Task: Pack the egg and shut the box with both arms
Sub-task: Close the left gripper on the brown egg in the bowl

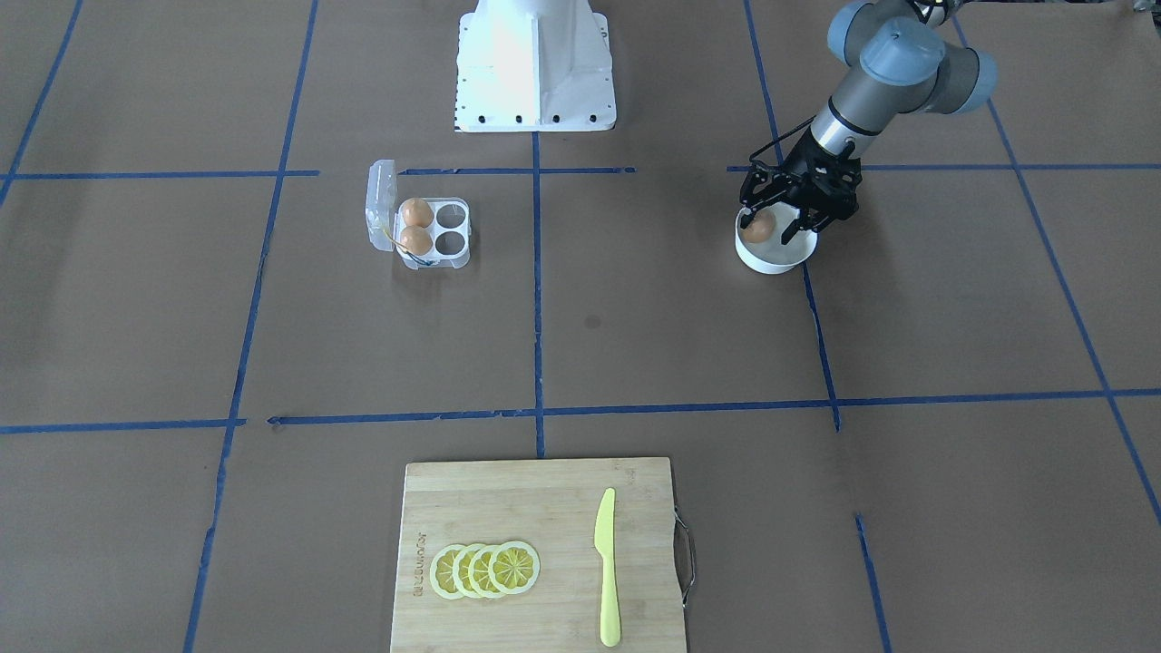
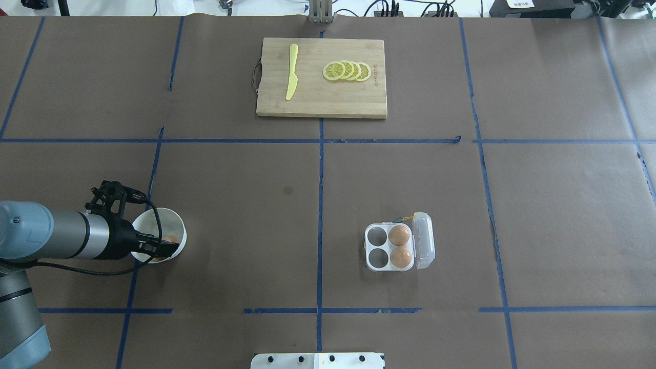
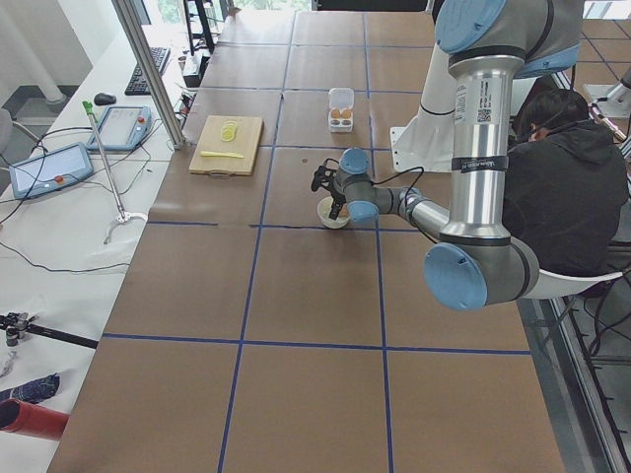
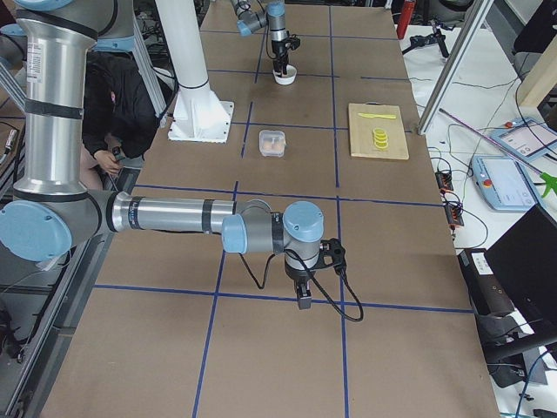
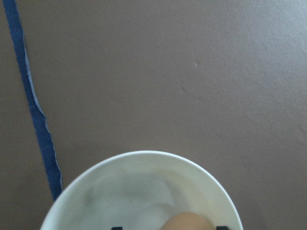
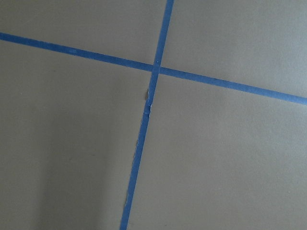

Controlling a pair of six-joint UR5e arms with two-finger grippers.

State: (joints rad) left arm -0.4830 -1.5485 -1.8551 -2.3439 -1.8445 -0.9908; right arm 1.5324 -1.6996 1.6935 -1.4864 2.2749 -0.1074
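Now, egg [image 1: 758, 227] in bowl [image 1: 773, 261] (jaws astride).

Brown table [image 2: 230, 174], box [image 2: 425, 241], bowl [image 2: 166, 212], cutting board [image 2: 318, 100]

Egg [image 1: 758, 227] in bowl [image 1: 771, 265], robot's L; box [image 1: 449, 243] well apart, R — cutting board [image 1: 508, 508] beyond, centre

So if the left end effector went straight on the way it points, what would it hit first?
Probably the egg in the white bowl, directly under the left end effector; depth is unclear.
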